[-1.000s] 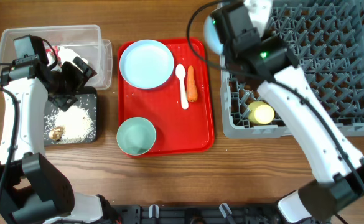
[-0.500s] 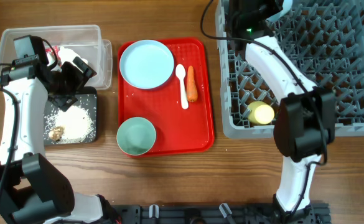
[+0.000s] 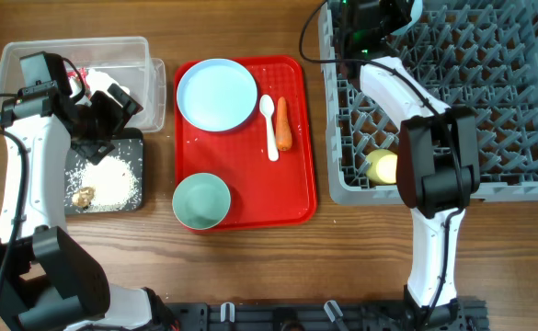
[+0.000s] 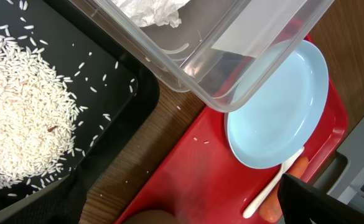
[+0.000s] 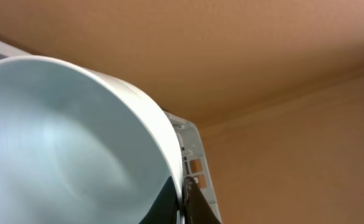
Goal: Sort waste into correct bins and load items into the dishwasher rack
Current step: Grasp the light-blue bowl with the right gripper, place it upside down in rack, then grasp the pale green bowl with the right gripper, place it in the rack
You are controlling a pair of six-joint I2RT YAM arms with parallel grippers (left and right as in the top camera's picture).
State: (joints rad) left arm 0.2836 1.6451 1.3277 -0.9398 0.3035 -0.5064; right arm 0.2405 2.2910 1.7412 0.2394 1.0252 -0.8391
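Pinching the round pale blue bowl [image 5: 63, 143] by its rim with my right fingers [image 5: 200, 211], I am holding it over the grey plastic grid rack [image 3: 489, 101]. Next, I judge, it is needing a careful lowering between pegs.

Looks like a robotics lab bench dressed as a dish-return station. Sets a grey dishwasher rack [image 3: 489, 101], red serving tray [image 3: 298, 188], clear tub [image 3: 29, 53] and black tray [image 3: 132, 147] on a wood-grain table [image 3: 250, 271], with a robot arm [image 3: 22, 184] at each side.

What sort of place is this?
Probably a mock dish-clearing station on a wooden table: a flat red serving tray bearing a round pale blue plate, a grey plastic grid dishwasher rack, and a shallow black tray holding rice.
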